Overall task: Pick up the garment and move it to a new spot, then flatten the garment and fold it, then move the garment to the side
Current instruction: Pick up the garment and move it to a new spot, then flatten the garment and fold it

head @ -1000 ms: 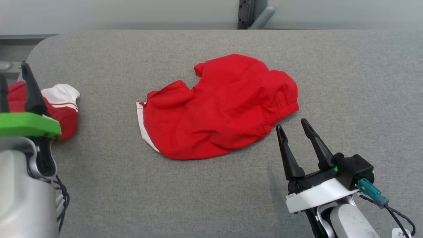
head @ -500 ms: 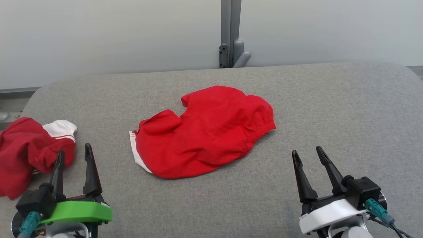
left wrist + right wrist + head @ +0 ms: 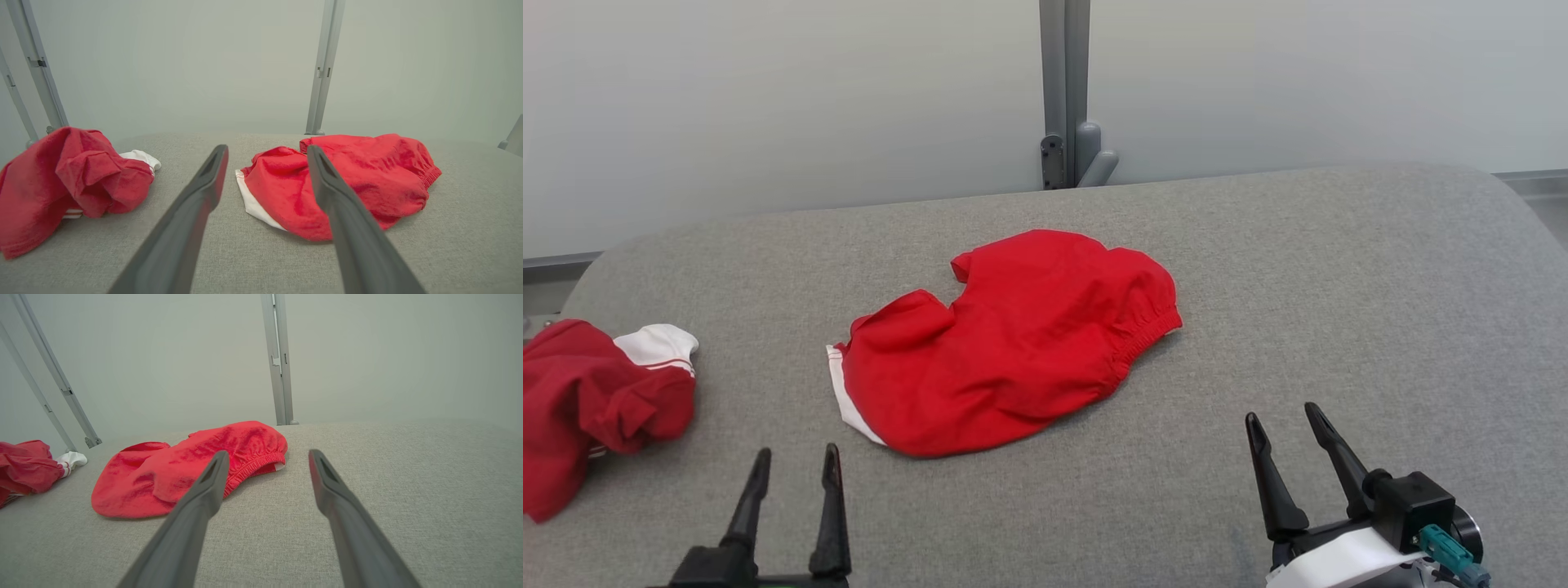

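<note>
The garment (image 3: 1005,359) is a pair of red shorts with a white hem strip and an elastic waistband, lying loosely crumpled in the middle of the grey padded table (image 3: 1339,286). My left gripper (image 3: 796,451) is open and empty at the near edge, in front of and to the left of the shorts. My right gripper (image 3: 1281,412) is open and empty too, near and to the right of the waistband, apart from it. The left wrist view has the garment (image 3: 367,175) beyond the left gripper (image 3: 267,148). In the right wrist view, the garment (image 3: 184,469) lies ahead and left of the right gripper (image 3: 269,452).
A second red garment with white trim (image 3: 596,400) lies bunched at the table's left edge, also seen as a red heap (image 3: 73,171) and a red bundle (image 3: 24,465). A pale wall with a grey post (image 3: 1066,90) stands behind the table.
The head camera has tilted up, so the whole picture shifted. My left gripper has come away from the bunched garment at the left, and my right gripper has drawn back from the waistband.
</note>
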You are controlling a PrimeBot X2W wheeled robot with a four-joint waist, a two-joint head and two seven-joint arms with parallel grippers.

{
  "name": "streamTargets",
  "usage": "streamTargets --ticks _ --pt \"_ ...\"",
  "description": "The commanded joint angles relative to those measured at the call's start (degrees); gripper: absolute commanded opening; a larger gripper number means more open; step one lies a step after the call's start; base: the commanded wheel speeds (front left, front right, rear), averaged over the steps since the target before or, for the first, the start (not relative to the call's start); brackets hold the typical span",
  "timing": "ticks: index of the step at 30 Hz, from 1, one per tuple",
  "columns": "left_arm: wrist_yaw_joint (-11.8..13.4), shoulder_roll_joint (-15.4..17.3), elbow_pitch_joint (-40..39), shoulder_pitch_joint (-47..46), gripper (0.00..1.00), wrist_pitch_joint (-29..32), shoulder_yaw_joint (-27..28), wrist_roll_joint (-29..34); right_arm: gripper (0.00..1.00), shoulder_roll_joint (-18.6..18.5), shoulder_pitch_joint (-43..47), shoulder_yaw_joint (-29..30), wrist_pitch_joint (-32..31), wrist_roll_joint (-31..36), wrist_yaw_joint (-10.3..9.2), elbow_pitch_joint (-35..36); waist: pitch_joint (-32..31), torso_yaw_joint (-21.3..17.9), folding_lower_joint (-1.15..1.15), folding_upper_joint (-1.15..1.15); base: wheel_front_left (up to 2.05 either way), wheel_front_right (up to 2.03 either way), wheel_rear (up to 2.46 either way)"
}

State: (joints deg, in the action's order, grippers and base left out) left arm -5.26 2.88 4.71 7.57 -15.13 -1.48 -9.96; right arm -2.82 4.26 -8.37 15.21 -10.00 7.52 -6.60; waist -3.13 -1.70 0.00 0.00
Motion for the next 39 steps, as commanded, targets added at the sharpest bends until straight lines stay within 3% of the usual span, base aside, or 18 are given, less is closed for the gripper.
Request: streamTargets --ticks 1,10,39 --pt "0.34 0.03 0.13 1.04 1.00 0.02 -0.23 0.06 1.00 -0.13 0.49 0.06 -0.06 0.31 -0.06 0.38 0.03 0.01 0.00 0.00 0.00 0.00 0.00" --pt "2.84 0.03 0.91 3.49 1.00 0.01 -3.52 -0.80 1.00 -0.13 1.31 -0.57 -0.06 0.74 -0.06 0.96 -0.25 0.20 0.00 0.00 0.00 0.00 0.00" --pt "4.03 0.03 1.22 1.55 1.00 0.02 -5.00 0.41 1.00 -0.13 0.25 -0.78 -0.07 -0.82 -0.06 -0.11 0.01 0.76 0.00 0.00 0.00 0.00 0.00"
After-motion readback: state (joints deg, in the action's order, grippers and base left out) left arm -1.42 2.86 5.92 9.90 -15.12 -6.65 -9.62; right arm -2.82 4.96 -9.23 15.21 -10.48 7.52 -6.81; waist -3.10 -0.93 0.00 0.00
